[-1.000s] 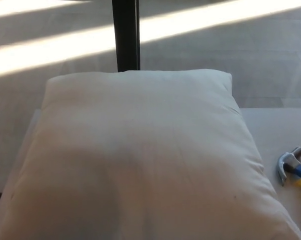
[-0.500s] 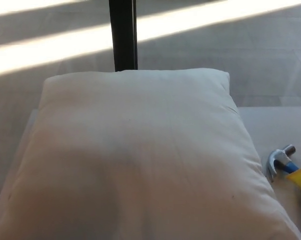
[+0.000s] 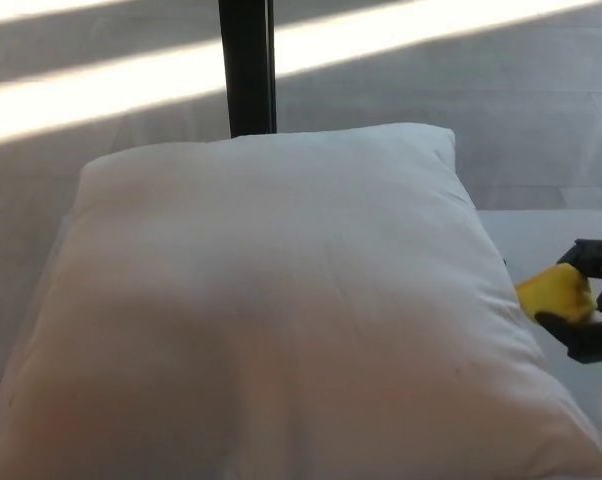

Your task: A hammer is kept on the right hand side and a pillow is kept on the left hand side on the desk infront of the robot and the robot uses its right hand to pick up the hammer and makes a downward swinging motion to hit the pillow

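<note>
A big white pillow [image 3: 271, 300] fills most of the head view and covers the left and middle of the desk [image 3: 551, 235]. At the right edge my right hand [image 3: 593, 305] shows as black fingers [image 3: 579, 340] wrapped around the yellow grip of the hammer [image 3: 555, 293]. The grip sits just off the pillow's right side. The hammer's metal head is hidden or out of the picture. My left hand does not show.
A black upright post [image 3: 247, 65] stands behind the pillow. Bright bands of sunlight cross the grey floor [image 3: 401, 90] beyond the desk. Only a strip of white desk shows to the right of the pillow.
The hammer's metal head, seen earlier lying on the desk at the right, is gone from sight. My right hand has come into view, closed on the yellow grip, beside the pillow.
</note>
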Motion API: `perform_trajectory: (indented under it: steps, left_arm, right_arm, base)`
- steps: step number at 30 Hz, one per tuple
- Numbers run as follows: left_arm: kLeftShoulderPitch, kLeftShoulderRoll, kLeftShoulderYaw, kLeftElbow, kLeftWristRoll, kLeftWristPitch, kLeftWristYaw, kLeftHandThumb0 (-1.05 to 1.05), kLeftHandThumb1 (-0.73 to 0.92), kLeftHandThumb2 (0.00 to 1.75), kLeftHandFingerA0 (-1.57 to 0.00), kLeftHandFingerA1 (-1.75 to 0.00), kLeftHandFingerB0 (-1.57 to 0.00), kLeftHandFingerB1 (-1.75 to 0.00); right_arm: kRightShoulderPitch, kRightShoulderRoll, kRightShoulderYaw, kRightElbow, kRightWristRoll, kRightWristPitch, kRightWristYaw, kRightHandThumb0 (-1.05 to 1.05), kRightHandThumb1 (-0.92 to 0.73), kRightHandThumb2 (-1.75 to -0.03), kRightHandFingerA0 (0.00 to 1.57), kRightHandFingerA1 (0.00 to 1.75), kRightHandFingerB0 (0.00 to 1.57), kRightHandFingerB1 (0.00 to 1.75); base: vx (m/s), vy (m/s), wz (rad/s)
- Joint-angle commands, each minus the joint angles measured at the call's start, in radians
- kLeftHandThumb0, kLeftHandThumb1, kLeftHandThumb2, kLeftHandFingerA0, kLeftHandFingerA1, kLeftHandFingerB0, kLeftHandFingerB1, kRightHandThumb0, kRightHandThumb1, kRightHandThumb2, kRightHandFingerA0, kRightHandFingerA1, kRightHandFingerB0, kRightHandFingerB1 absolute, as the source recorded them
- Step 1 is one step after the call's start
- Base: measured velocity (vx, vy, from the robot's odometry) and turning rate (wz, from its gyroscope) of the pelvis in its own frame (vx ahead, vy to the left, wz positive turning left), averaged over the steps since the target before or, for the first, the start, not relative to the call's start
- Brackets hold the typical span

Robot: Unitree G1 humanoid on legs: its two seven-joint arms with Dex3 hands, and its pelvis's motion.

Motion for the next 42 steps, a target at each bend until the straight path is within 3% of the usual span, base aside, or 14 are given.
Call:
perform_trajectory:
  steps: [1, 2, 10, 11, 13, 14, 20, 21, 25, 26, 31, 32, 35, 42]
  left_arm:
    - [0.01, 0.011, 0.012, -0.003, -0.016, -0.01, -0.006, -0.69, 0.77, 0.63, -0.81, -0.6, -0.66, -0.51]
    - [0.008, 0.009, 0.015, -0.006, -0.019, -0.003, 0.003, -0.7, 0.76, 0.63, -0.84, -0.59, -0.68, -0.5]
    - [0.016, 0.003, 0.018, 0.0, -0.016, -0.019, 0.001, -0.69, 0.77, 0.63, -0.79, -0.58, -0.69, -0.51]
    - [0.018, 0.003, 0.021, 0.001, -0.02, -0.019, -0.008, -0.69, 0.77, 0.63, -0.8, -0.59, -0.69, -0.51]
    - [0.021, 0.003, 0.015, -0.009, -0.015, -0.013, -0.002, -0.69, 0.77, 0.63, -0.79, -0.58, -0.67, -0.5]
    - [0.023, 0.002, 0.017, -0.01, -0.017, -0.016, -0.004, -0.68, 0.6, 0.97, -0.7, -0.66, -0.63, -0.63]
    - [0.025, 0.005, 0.011, -0.01, -0.01, -0.021, -0.005, -0.68, 0.77, 0.62, -0.77, -0.55, -0.66, -0.49]
    - [0.025, 0.004, 0.013, -0.015, -0.013, -0.019, -0.004, -0.69, 0.78, 0.63, -0.78, -0.58, -0.65, -0.5]
    - [0.024, 0.003, 0.013, -0.011, -0.013, -0.03, -0.013, -0.69, 0.6, 0.98, -0.71, -0.66, -0.62, -0.63]
    - [0.024, 0.003, 0.014, -0.011, -0.013, -0.029, -0.013, -0.69, 0.61, 0.99, -0.71, -0.66, -0.62, -0.63]
    - [0.02, 0.004, 0.014, -0.011, -0.013, -0.022, -0.008, -0.69, 0.79, 0.63, -0.77, -0.56, -0.63, -0.5]
    - [0.019, 0.003, 0.016, -0.011, -0.016, -0.025, -0.011, -0.68, 0.79, 0.63, -0.77, -0.57, -0.62, -0.5]
    - [0.021, 0.002, 0.011, -0.004, -0.008, -0.029, -0.003, -0.7, 0.78, 0.64, -0.78, -0.55, -0.67, -0.5]
    - [0.023, 0.003, 0.006, 0.002, -0.003, -0.031, -0.009, -0.69, 0.8, 0.63, -0.77, -0.56, -0.65, -0.49]
  right_arm:
    - [-0.084, 0.006, -0.036, -0.028, 0.067, 0.041, 0.026, -0.28, -0.45, -1.14, 1.2, 1.37, 1.06, 1.28]
    - [-0.094, 0.007, -0.041, -0.031, 0.071, 0.062, 0.033, -0.19, -0.41, -1.24, 0.97, 1.74, 0.75, 1.52]
    - [-0.132, -0.023, -0.039, -0.01, 0.056, 0.054, 0.028, -0.22, -0.42, -1.18, 1.22, 1.4, 1.06, 1.29]
    - [-0.137, -0.028, -0.041, -0.005, 0.057, 0.048, 0.027, -0.17, -0.39, -1.32, 0.95, 1.75, 0.85, 1.56]
    - [-0.142, -0.044, -0.043, 0.004, 0.048, 0.036, 0.008, -0.24, -0.42, -1.17, 1.22, 1.4, 1.07, 1.3]
    - [-0.143, -0.046, -0.042, 0.003, 0.044, 0.039, 0.004, -0.2, -0.39, -1.25, 0.93, 1.75, 0.83, 1.58]
    - [-0.142, -0.095, -0.019, 0.016, 0.002, 0.064, -0.015, -0.21, -0.43, -1.21, 0.94, 1.74, 0.83, 1.54]
    - [-0.134, -0.106, -0.021, 0.02, -0.003, 0.06, -0.03, -0.29, -0.45, -1.15, 1.23, 1.38, 1.0, 1.22]
    - [-0.138, -0.115, -0.031, 0.035, 0.006, 0.096, -0.05, -0.23, -0.53, -1.06, 0.92, 1.75, 0.76, 1.51]
    - [-0.143, -0.114, -0.038, 0.045, 0.011, 0.114, -0.061, -0.32, -0.51, -1.11, 1.18, 1.35, 0.94, 1.19]
    - [-0.161, -0.108, -0.102, 0.066, 0.055, 0.143, -0.081, -0.25, -0.5, -1.14, 0.91, 1.7, 0.78, 1.39]
    - [-0.168, -0.097, -0.125, 0.061, 0.067, 0.141, -0.113, -0.31, -0.51, -1.12, 1.19, 1.33, 0.91, 1.13]
    - [-0.183, -0.081, -0.157, 0.049, 0.092, 0.141, -0.111, -0.24, -0.5, -1.06, 0.87, 1.74, 0.77, 1.4]
    - [-0.24, 0.021, -0.209, -0.11, 0.185, 0.251, -0.042, -0.3, -0.43, -1.16, 1.25, 1.42, 1.1, 1.33]
  base:
    - [0.0, 0.0, 0.0]
    - [0.0, 0.0, 0.0]
    - [0.0, 0.0, 0.0]
    - [0.0, 0.0, 0.0]
    - [0.0, 0.0, 0.0]
    - [0.0, 0.0, 0.0]
    - [0.0, 0.0, 0.0]
    - [0.0, 0.0, 0.0]
    - [0.0, 0.0, 0.0]
    - [0.0, 0.0, 0.0]
    - [0.0, 0.0, 0.0]
    - [0.0, 0.0, 0.0]
    - [0.0, 0.0, 0.0]
    - [0.0, 0.0, 0.0]
